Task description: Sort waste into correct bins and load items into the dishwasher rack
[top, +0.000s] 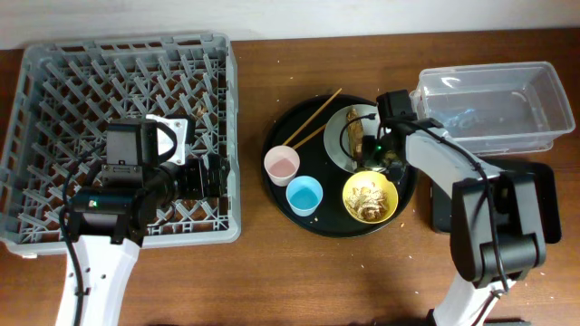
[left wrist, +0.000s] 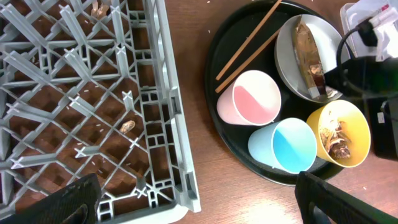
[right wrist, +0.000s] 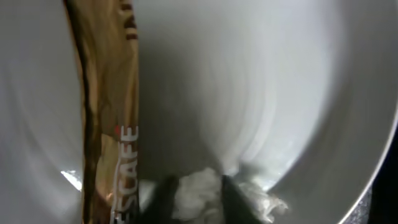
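Observation:
A black round tray [top: 331, 215] holds a pink cup [top: 282, 164], a blue cup [top: 304, 195], a yellow bowl [top: 370, 196] with food scraps, two chopsticks [top: 313, 118] and a white plate [top: 333, 145]. A brown Nescafe sachet [right wrist: 109, 124] and a crumpled white tissue [right wrist: 194, 185] lie on the plate. My right gripper [right wrist: 198, 194] is down on the plate, its fingers closed around the tissue. My left gripper [left wrist: 199, 205] is wide open and empty, over the right side of the grey dishwasher rack [left wrist: 168, 93].
A clear plastic bin [top: 494, 104] stands at the back right. A black bin [top: 535, 204] sits in front of it, partly under my right arm. Scraps lie on the table under the rack grid [left wrist: 127, 126]. Bare table shows between rack and tray.

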Controlling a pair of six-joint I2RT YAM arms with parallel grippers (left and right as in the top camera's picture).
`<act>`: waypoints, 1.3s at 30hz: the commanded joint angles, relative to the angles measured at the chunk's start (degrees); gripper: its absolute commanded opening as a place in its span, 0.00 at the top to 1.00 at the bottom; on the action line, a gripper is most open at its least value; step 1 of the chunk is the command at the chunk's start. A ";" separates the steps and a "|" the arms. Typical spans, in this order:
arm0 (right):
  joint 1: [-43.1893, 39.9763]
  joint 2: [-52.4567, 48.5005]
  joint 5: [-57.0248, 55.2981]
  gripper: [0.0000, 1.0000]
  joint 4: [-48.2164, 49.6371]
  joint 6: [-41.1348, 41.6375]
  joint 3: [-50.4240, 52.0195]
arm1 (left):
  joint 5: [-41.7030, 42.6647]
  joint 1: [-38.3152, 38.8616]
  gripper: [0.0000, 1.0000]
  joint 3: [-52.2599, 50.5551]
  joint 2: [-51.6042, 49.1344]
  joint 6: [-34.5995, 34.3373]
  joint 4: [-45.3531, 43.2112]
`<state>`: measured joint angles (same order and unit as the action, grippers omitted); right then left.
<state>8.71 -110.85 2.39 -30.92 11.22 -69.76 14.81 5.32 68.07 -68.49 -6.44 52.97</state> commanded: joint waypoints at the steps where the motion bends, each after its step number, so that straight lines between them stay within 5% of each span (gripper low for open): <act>1: -0.15 1.18 0.17 0.96 -2.25 1.29 -2.01 | 0.87 -0.24 0.01 0.98 -0.02 0.50 0.74; 6: -4.55 14.01 -0.44 0.96 -7.65 1.62 -14.25 | 0.87 -0.24 0.01 0.96 -0.02 0.50 0.72; 10: -14.43 10.56 -8.39 0.96 -1.84 3.21 -15.02 | 0.87 -0.24 0.01 0.98 -0.02 0.50 0.72; 11: -16.65 7.08 -7.65 0.75 -1.14 3.21 -15.02 | 0.85 -0.24 0.01 0.96 -0.02 0.50 0.72; 12: -17.57 5.57 -6.88 0.39 -1.09 2.56 -15.02 | 0.87 -0.24 0.01 0.96 -0.02 0.50 0.72; 13: -18.10 5.73 -6.38 0.31 -1.44 0.79 -15.23 | 0.87 -0.24 0.01 0.96 -0.02 0.52 0.72; 17: -13.77 12.74 17.25 0.41 -11.56 -3.48 -17.38 | 0.85 -0.24 0.01 0.96 -0.02 0.52 0.74; 21: -2.54 8.02 2.82 0.40 -13.86 -3.45 -11.56 | 0.85 -0.24 0.01 0.96 -0.02 0.52 0.74; 24: 1.57 0.72 3.30 0.44 -8.22 -3.45 -8.35 | 0.85 -0.24 0.01 0.96 -0.02 0.52 0.72; 27: 2.14 -5.01 3.37 0.67 -4.66 1.46 -8.35 | 0.87 -0.24 0.01 0.98 -0.02 0.50 0.76; 28: 2.14 -5.14 3.82 0.91 -4.68 1.95 -8.35 | 0.87 -0.24 0.01 0.98 -0.02 0.50 0.79; 29: 2.10 -4.07 4.68 0.96 -4.66 1.25 -8.85 | 0.85 -0.24 0.01 0.96 -0.02 0.52 0.81; 34: -9.14 11.10 4.63 0.96 -7.34 13.35 -13.86 | 0.87 -0.24 0.01 0.96 -0.04 0.52 0.74; 38: -21.40 8.85 4.37 0.96 -0.90 19.34 -13.84 | 0.85 -0.24 0.01 0.98 -0.02 0.52 0.70; 39: -23.50 5.57 4.48 0.82 2.71 19.26 -13.84 | 0.87 -0.24 0.01 0.96 -0.02 0.50 0.70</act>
<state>-12.32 -99.66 6.92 -32.12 28.16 -83.77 14.83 5.32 68.16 -68.49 -6.44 53.82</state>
